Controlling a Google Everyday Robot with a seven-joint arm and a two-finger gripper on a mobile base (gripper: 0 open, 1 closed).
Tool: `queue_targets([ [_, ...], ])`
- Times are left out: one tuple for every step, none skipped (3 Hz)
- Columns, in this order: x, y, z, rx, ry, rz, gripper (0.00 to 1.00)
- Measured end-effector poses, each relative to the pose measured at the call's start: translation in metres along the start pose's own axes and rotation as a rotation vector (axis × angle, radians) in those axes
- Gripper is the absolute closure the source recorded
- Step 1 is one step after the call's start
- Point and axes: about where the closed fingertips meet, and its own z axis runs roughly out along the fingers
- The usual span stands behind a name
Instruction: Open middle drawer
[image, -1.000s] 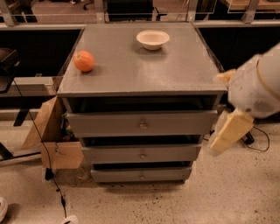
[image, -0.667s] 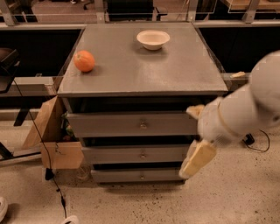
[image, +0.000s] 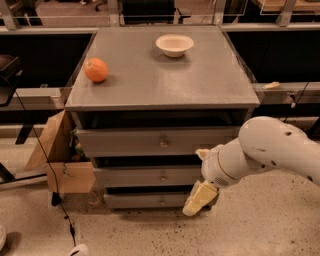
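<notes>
In the camera view we see the middle drawer (image: 145, 176) in the grey cabinet (image: 165, 85), its front and small round knob set between the top drawer (image: 125, 142) and bottom drawer (image: 145, 200). The gripper (image: 198, 201) hangs low at the cabinet's right front, before the bottom drawer's right end; it is open. An orange (image: 95, 69) and a bowl (image: 174, 45) sit on top, well apart.

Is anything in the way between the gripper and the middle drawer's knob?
Nothing visible. The gripper hangs below and right of the knob on the middle drawer, with only bare drawer front between.
</notes>
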Motion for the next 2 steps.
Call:
queue_targets([
  [0.000, 0.000, 0.000, 0.000, 0.000, 0.000, 0.00],
  [0.015, -0.001, 0.027, -0.005, -0.024, -0.005, 0.00],
])
